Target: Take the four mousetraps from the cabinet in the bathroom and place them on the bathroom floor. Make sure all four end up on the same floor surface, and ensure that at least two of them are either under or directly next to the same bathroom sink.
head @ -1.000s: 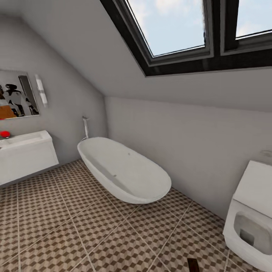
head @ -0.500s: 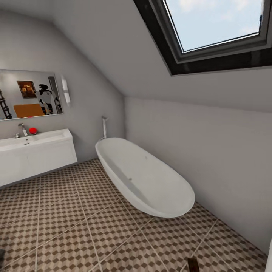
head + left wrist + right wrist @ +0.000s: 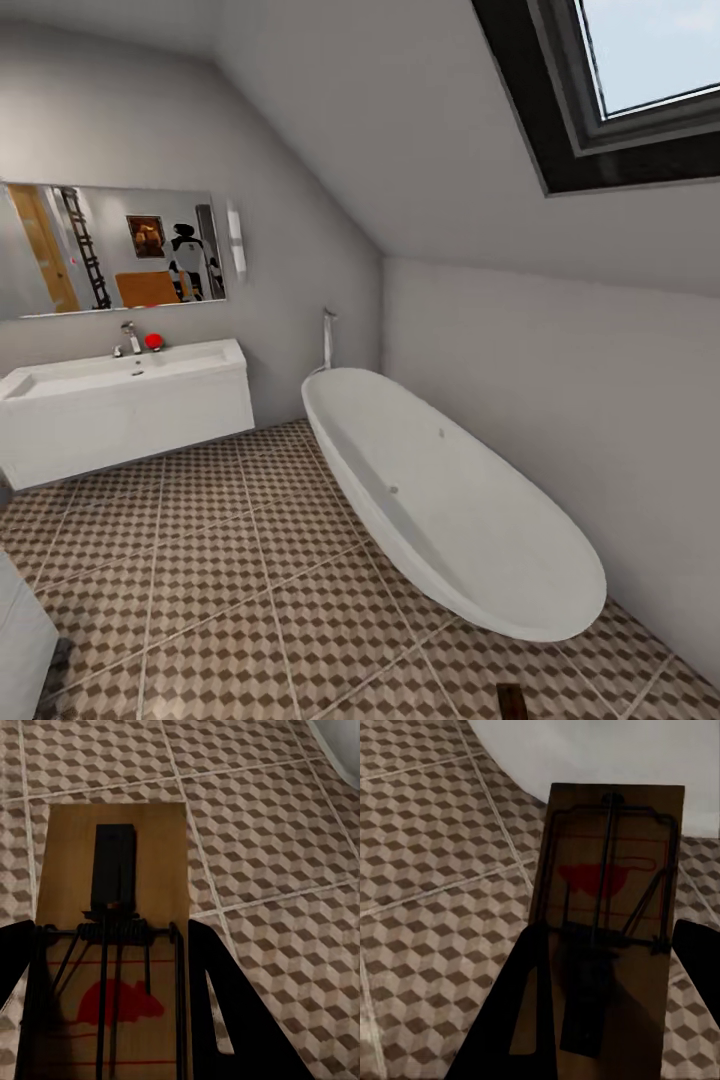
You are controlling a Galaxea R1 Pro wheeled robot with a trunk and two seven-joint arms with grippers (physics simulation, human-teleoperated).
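Lengthwise between the fingers, one mousetrap (image 3: 112,945) is clamped by the left gripper (image 3: 112,1005), another mousetrap (image 3: 611,922) by the right gripper (image 3: 615,1005), above the bathroom floor (image 3: 250,580).

1 tan mousetrap (image 3: 112,945) sits clamped in each hand, another (image 3: 607,922) likewise, above the cube-patterned bathroom floor (image 3: 250,580).

The bathroom floor (image 3: 230,590) is laid with large square tiles in a brown, beige and white cube pattern with pale grout lines. A white freestanding bathtub (image 3: 450,500) stands on it along the right-hand wall, one end near the far corner. A small dark rectangle (image 3: 511,700), the end of a held mousetrap, shows above the floor near the tub's closer end.
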